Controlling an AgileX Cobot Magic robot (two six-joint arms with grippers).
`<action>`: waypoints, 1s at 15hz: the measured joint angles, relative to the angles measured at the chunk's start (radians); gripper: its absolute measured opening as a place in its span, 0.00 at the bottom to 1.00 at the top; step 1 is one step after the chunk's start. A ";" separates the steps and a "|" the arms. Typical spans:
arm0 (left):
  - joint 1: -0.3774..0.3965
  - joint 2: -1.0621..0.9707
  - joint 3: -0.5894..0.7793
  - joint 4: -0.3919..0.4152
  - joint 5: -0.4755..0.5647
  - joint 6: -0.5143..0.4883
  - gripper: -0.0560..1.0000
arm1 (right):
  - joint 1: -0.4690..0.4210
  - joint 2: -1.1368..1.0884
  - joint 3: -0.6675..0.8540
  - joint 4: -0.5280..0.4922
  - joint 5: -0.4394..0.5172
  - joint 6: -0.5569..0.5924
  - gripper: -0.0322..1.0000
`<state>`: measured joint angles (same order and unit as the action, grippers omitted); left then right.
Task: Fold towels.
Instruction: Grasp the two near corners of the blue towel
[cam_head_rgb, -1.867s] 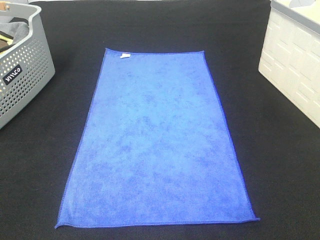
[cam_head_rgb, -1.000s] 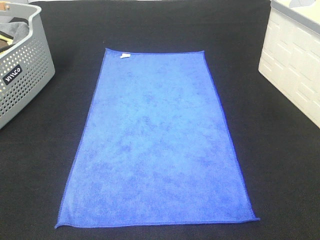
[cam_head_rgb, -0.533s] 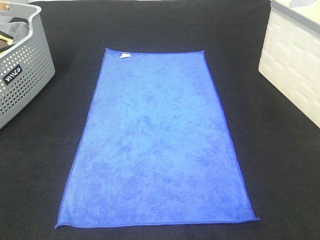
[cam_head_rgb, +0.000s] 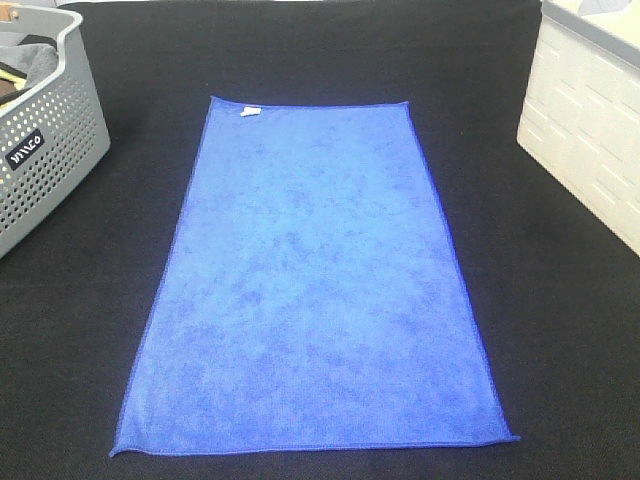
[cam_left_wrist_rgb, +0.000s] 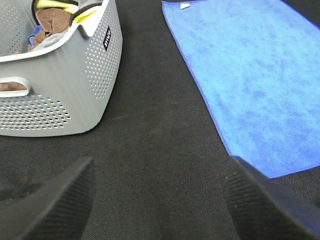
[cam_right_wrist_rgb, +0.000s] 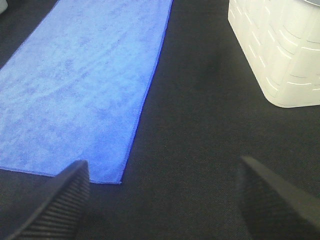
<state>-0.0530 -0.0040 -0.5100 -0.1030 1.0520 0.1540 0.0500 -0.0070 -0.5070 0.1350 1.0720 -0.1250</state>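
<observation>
Ahead of the left jaws, bare worktop (cam_left_wrist_rgb: 155, 135) runs between the basket (cam_left_wrist_rgb: 65, 95), standing tall on their outer side, and the flat towel (cam_left_wrist_rgb: 250, 75). Ahead of the right jaws, a bare strip separates towel and bin (cam_right_wrist_rgb: 280, 55).

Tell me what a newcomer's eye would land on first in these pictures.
The bright blue rectangular microfibre towel dominates, spread flat and unfolded in the middle of the black cloth tabletop. A grey perforated plastic basket holding crumpled clothes stands to its left, and a white panelled box to its right. The left gripper and right gripper are open over bare tabletop beside the towel.
</observation>
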 joint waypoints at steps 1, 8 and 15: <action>0.000 0.000 0.000 0.000 0.000 0.000 0.71 | 0.000 0.000 0.000 0.000 0.000 0.000 0.76; 0.000 0.000 0.000 0.000 0.000 0.000 0.71 | 0.000 0.000 0.000 0.000 0.000 0.000 0.76; 0.000 0.000 0.000 0.000 0.000 0.000 0.71 | 0.000 0.000 0.000 0.000 0.000 0.000 0.76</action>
<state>-0.0530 -0.0040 -0.5100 -0.1030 1.0520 0.1540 0.0500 -0.0070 -0.5070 0.1350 1.0720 -0.1250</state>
